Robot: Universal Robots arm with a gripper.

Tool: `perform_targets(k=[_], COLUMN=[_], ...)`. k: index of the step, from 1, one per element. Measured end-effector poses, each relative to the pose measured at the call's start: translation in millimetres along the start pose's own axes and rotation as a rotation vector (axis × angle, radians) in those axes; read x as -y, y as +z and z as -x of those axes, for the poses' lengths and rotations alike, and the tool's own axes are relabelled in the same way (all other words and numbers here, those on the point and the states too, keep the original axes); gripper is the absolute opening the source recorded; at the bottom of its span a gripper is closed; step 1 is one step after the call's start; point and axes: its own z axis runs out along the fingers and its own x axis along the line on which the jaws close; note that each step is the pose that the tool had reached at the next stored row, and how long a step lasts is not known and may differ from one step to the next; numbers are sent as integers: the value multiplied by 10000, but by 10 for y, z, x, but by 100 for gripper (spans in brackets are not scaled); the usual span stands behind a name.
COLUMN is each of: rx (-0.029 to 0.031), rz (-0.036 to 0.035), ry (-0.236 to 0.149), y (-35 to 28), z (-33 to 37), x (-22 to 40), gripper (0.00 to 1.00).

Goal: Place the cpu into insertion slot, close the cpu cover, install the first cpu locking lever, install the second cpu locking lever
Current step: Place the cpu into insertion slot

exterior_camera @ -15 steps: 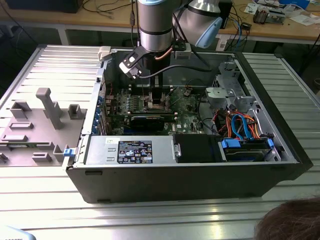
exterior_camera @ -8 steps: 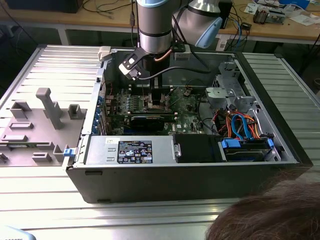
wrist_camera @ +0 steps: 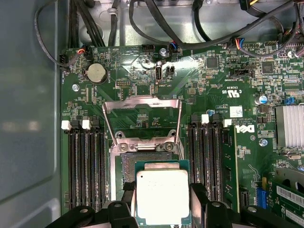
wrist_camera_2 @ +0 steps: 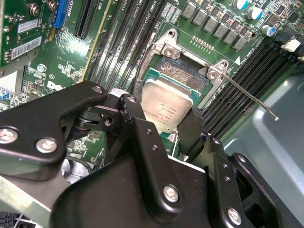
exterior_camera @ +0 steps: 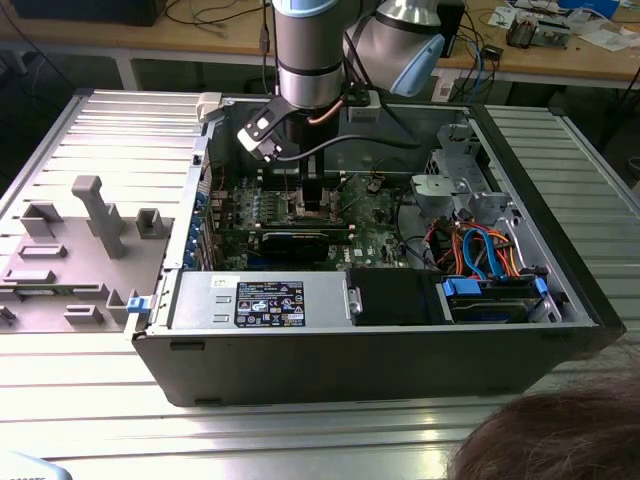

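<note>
**CPU held in gripper above open socket: not seated**

**Position.** In the exterior view the grey robot arm [exterior_camera: 310, 60] comes in from twelve o'clock. It reaches down into the open black computer case [exterior_camera: 350, 360], which lies on a ribbed metal table [exterior_camera: 300, 430]. The black gripper [exterior_camera: 314, 200] hangs over the green circuit board [exterior_camera: 380, 235]. From the gripper, a silver power supply box [exterior_camera: 265, 300] sits at six o'clock and a bundle of orange and blue cables [exterior_camera: 480, 255] at four o'clock. A grey plastic panel [exterior_camera: 80, 250] lies at nine o'clock, outside the case.

**Grip.** In both wrist views the jaws are clamped on the small flat square cpu [wrist_camera_2: 167, 105] [wrist_camera: 163, 194] with a dull silver-grey metal top. One black finger [wrist_camera_2: 190, 130] [wrist_camera: 198, 199] presses against each of two opposite edges.

**Orientation.** The cpu lies flat with its metal top facing up. It is near-square, and the gripped edges run parallel to the long black memory slots [wrist_camera: 85, 166] on either side.

**Location.** The cpu covers the gripper-side part of the insertion slot [wrist_camera_2: 180, 73] [wrist_camera: 142, 159], a square socket with a shiny rim. The far strip of the dark centre is exposed. Whether the cpu touches the slot cannot be told.

**Cover and lever.** The cpu cover [wrist_camera: 142, 99], a thin silver frame with a cut-out window, stands tilted open beyond the slot's far edge. A thin bare-metal locking lever [wrist_camera_2: 247, 97] juts from a slot corner, unlatched.
</note>
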Motion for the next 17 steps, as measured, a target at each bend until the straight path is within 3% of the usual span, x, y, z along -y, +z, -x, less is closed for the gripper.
perform_targets(k=[17], rx=[0], rz=[0], ry=[0], y=[48], z=[1], x=[12], gripper=[55])
